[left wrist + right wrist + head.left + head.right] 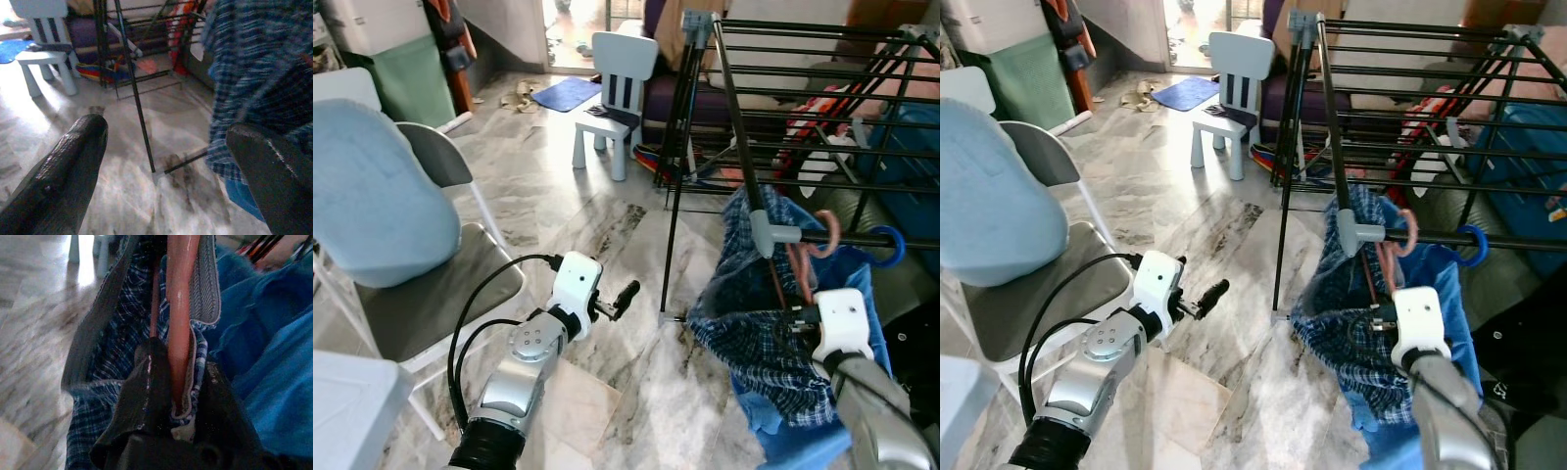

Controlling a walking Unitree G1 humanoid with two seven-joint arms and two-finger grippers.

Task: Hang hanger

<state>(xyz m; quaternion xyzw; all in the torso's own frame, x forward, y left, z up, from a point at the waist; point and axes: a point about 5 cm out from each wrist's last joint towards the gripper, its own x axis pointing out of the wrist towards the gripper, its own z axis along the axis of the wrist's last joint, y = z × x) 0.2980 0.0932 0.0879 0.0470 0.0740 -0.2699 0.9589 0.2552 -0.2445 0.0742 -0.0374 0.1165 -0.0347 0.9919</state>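
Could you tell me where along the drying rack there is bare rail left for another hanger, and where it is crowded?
The front rail is crowded: the pink hanger, gripped lower down by the right gripper with the plaid shirt, hooks beside a blue hanger. The upper rails behind look bare. The left gripper hangs open over floor.

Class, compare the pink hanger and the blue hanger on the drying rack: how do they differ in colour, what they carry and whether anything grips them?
The pink hanger is pink; the blue hanger is blue. The pink hanger carries a blue plaid shirt; what the blue hanger carries cannot be told. The right end effector is shut on the pink hanger; nothing grips the blue hanger. Both hooks sit over the same bar of the drying rack.
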